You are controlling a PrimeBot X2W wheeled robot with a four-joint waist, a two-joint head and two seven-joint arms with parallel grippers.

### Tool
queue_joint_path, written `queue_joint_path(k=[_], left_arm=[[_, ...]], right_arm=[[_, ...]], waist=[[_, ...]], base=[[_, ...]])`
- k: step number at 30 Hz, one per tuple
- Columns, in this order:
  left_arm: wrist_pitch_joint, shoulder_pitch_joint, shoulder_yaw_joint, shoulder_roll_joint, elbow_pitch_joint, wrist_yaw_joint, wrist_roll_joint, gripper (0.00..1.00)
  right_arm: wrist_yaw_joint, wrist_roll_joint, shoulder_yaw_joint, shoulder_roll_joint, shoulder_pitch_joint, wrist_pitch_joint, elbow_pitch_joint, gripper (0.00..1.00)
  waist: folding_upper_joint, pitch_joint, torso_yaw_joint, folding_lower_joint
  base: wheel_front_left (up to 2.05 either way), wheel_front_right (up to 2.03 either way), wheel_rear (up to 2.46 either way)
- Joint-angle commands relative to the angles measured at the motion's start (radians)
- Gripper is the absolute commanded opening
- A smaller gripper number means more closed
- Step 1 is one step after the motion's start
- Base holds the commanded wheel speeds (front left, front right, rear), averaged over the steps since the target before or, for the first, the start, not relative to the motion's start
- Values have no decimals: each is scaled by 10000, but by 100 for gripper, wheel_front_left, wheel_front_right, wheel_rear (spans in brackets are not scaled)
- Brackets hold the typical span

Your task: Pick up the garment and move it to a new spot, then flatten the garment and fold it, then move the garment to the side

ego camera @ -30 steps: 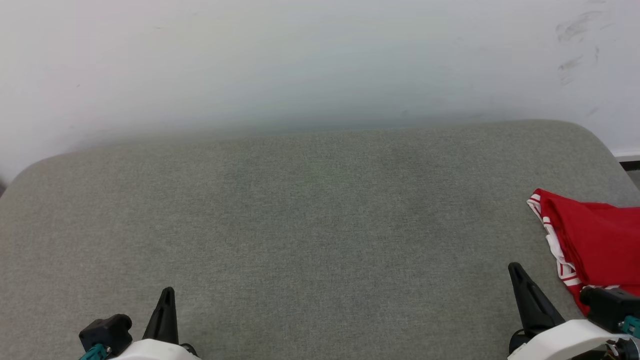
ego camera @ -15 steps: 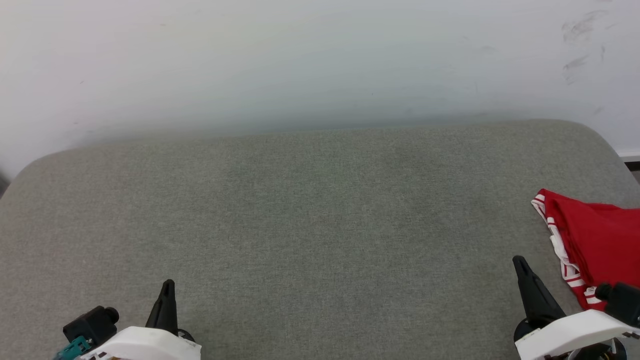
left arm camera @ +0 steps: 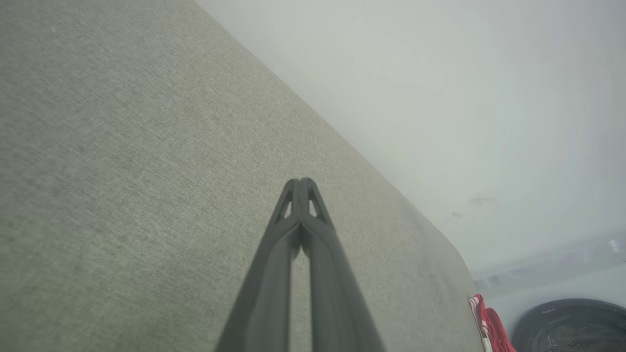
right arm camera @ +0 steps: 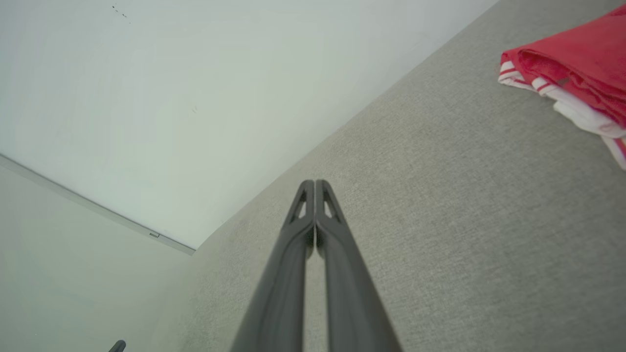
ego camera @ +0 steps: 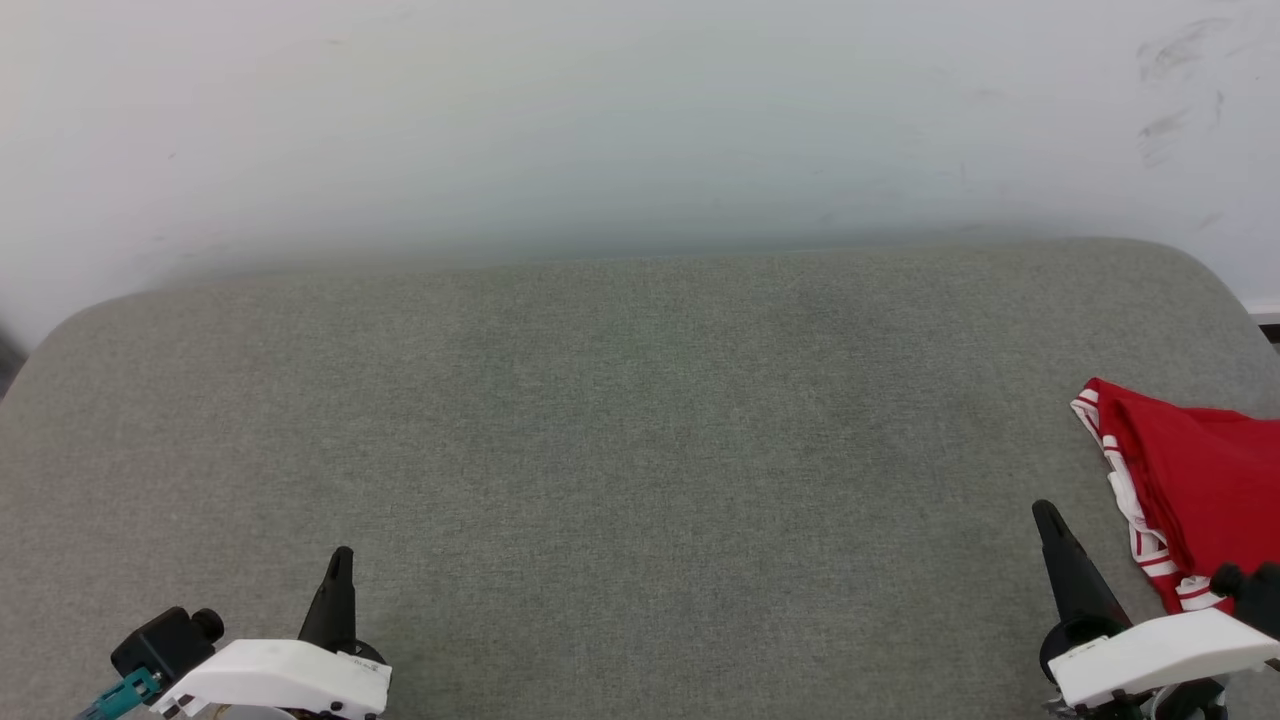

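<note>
Garment (ego camera: 1195,480): folded, set aside at right edge of grey cushion (ego camera: 640,450), so my left fingers (ego camera: 336,600) and right fingers (ego camera: 1072,575) rest pressed together, empty.

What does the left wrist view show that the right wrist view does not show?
Left wrist view: the shut left pincer and a dark round object at the lower right. Right wrist view: the shut right pincer and a thin grey line across the wall. Both: the grey woven fabric cushion, the white wall, the soft red T-shirt with striped trim.
</note>
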Motion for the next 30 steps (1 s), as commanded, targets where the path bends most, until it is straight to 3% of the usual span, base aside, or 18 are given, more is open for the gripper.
queue_joint_path(k=[1, 30], left_arm=[[69, -278, 137, -6, -86, -79, -275, 0], [921, -654, 819, -498, 27, -647, -3007, 0]], right_arm=[[1, 342, -63, 14, -335, 23, -57, 0], [1, 3513, -407, 203, -768, 328, 503, 0]], waist=[[0, 6, 10, 0], [0, 119, 198, 0]], base=[[0, 0, 0], [0, 0, 0]])
